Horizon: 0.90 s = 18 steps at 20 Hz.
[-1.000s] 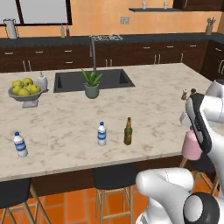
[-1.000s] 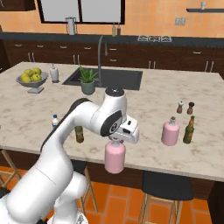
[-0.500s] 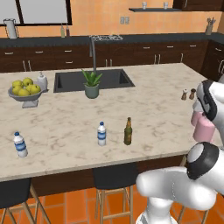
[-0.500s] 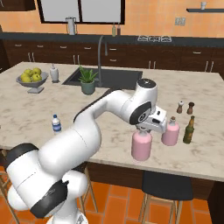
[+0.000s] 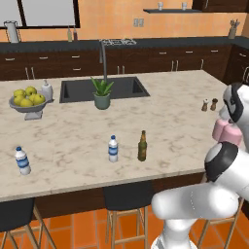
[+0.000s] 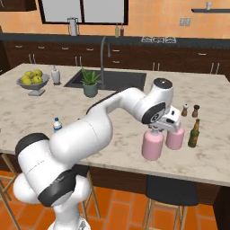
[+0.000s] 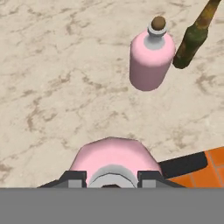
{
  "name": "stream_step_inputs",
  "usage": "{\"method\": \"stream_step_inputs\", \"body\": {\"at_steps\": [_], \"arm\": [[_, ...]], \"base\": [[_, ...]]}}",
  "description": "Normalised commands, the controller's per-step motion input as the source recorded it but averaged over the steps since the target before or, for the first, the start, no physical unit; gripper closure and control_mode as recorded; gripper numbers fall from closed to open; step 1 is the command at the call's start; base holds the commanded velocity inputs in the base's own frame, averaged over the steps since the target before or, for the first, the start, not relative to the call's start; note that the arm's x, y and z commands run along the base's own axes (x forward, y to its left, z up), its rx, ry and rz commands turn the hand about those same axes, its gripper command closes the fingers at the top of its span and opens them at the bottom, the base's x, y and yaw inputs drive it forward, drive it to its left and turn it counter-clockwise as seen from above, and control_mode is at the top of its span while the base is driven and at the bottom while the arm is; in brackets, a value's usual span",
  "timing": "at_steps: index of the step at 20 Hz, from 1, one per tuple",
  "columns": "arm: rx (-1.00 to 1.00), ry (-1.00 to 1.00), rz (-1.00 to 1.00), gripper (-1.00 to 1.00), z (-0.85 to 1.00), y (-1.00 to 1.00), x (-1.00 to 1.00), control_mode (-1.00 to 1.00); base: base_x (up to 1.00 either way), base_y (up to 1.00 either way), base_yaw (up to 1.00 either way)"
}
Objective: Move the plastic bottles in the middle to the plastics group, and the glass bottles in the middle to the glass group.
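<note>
My gripper (image 6: 156, 129) is shut on the neck of a squat pink bottle (image 6: 152, 146), which hangs upright, low over the island counter (image 6: 67, 112) near its front edge. In the hand view this held pink bottle (image 7: 113, 156) sits between my fingertips (image 7: 72, 176). Just right of it stand a like pink bottle (image 6: 175, 138) with a stopper and a dark beer bottle (image 6: 194, 134); the hand view shows that pink bottle (image 7: 150, 61) and beer bottle (image 7: 195, 36) a little ahead. In mid-counter stand a small water bottle (image 5: 113, 149) and another beer bottle (image 5: 142, 146). A lone water bottle (image 5: 21, 160) stands far left.
Salt and pepper shakers (image 6: 190, 110) stand behind the right-hand bottles. A potted plant (image 5: 102, 93) sits by the sink (image 5: 104, 89) and tap. A fruit bowl (image 5: 28, 103) and a white pump bottle (image 5: 46, 90) are at the left. Stools (image 6: 170, 191) stand below the front edge.
My arm has swung to the right with the pink bottle in its grip, from off the counter's front edge to just beside the other pink bottle and beer bottle.
</note>
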Motion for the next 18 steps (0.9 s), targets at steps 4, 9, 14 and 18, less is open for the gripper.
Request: {"method": "stream_step_inputs", "body": {"at_steps": [4, 9, 14, 18], "arm": [[-0.01, 0.0, 0.0, 1.0, -0.3, -0.45, 0.0, -1.0], [-0.04, -0.01, 0.01, 1.0, -0.09, -0.16, 0.14, -1.0], [-0.01, -0.01, 0.11, 1.0, 0.0, 0.0, 0.19, -1.0], [0.0, 0.02, 0.05, 1.0, -0.01, -0.17, 0.0, -1.0]], "base": [[0.0, 0.0, 0.0], [0.0, 0.0, 0.0], [0.0, 0.0, 0.0], [0.0, 0.0, 0.0]]}}
